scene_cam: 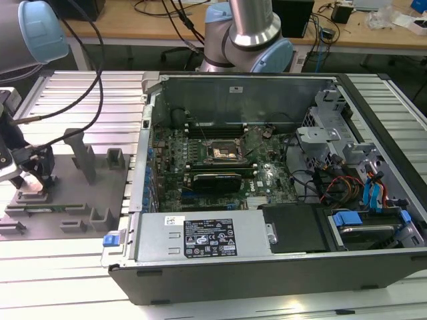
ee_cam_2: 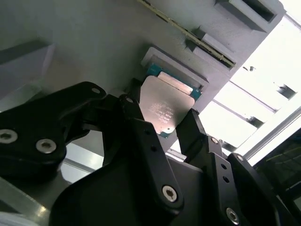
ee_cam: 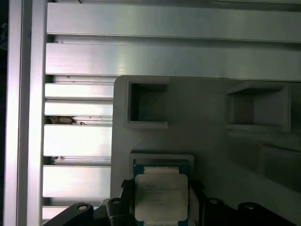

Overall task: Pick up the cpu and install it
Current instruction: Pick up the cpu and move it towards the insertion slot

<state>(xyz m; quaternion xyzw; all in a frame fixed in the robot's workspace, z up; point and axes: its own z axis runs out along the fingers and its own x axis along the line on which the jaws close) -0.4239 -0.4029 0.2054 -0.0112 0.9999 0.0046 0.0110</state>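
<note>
Gripper (ee_cam_2: 162, 115) seen at exterior view's left, over grey fixture plate (scene_cam: 70, 188). Cpu (ee_cam: 161, 195) clamped between black fingers (ee_cam_2: 141, 127), drawn in narrowly on its edges, at fixture's square pocket. Open computer case (scene_cam: 267, 270) located well apart.

Robotics lab, robot arm (scene_cam: 250, 30) standing behind an opened desktop computer case (scene_cam: 267, 267), slotted aluminium worktop (scene_cam: 53, 267), cable-strewn wooden bench (scene_cam: 120, 23) at the back
</note>
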